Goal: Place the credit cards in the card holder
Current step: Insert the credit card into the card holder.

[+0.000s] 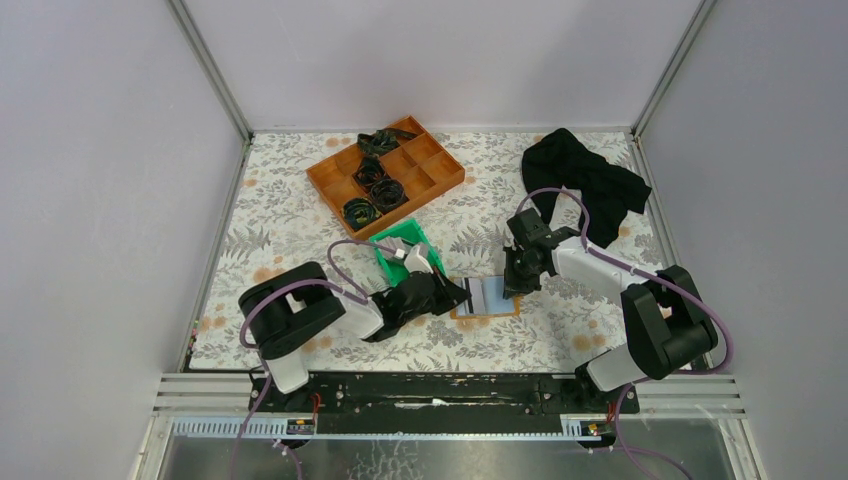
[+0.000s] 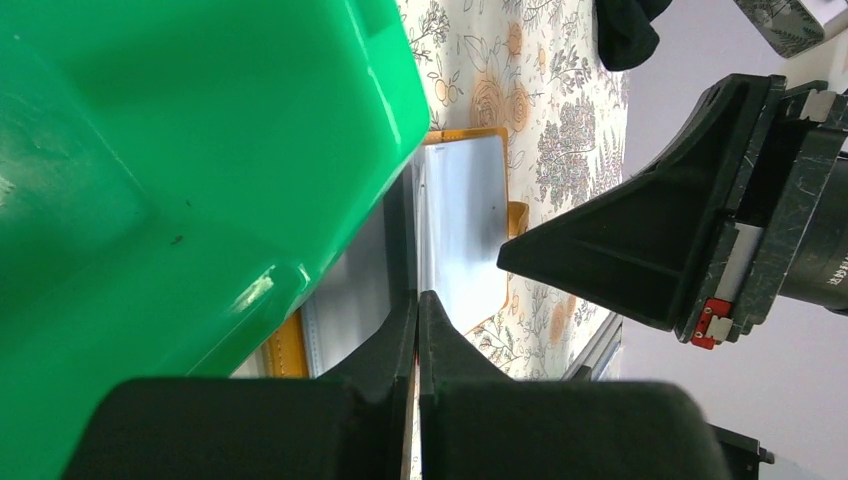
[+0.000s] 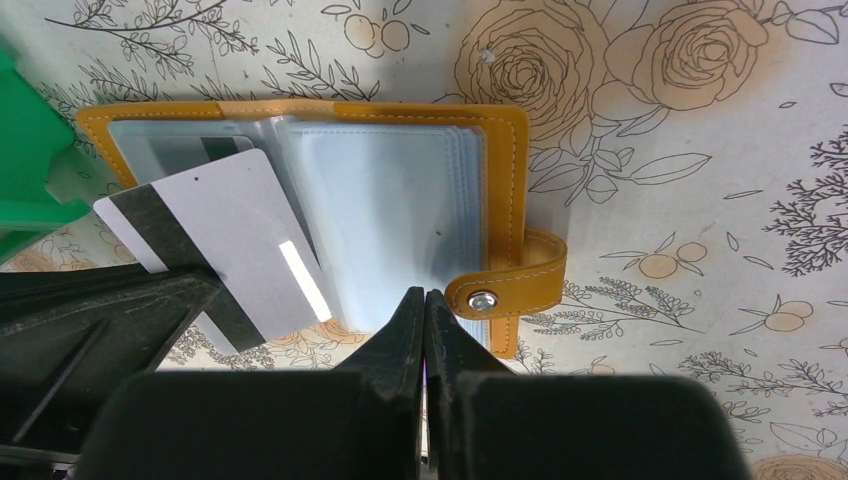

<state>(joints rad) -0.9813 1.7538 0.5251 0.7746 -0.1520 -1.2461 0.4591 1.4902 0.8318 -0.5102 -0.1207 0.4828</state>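
a credit card (image 3: 220, 240) is clamped in the left claw (image 2: 417, 297) over the open card holder (image 3: 508, 165); the right claw (image 3: 425, 298) is pressed together, empty, beside the snap tab (image 3: 512, 285); the card's edge should be slid in flat under a clear sleeve (image 3: 385, 200)

No writing here can be read. The only lettering I spot is a tiny line of white characters on the black round motor housing (image 2: 826, 240) of the right arm, sideways and too small to make out. The whitish-grey card with a black stripe (image 3: 225, 240) carries only a plain white strip.
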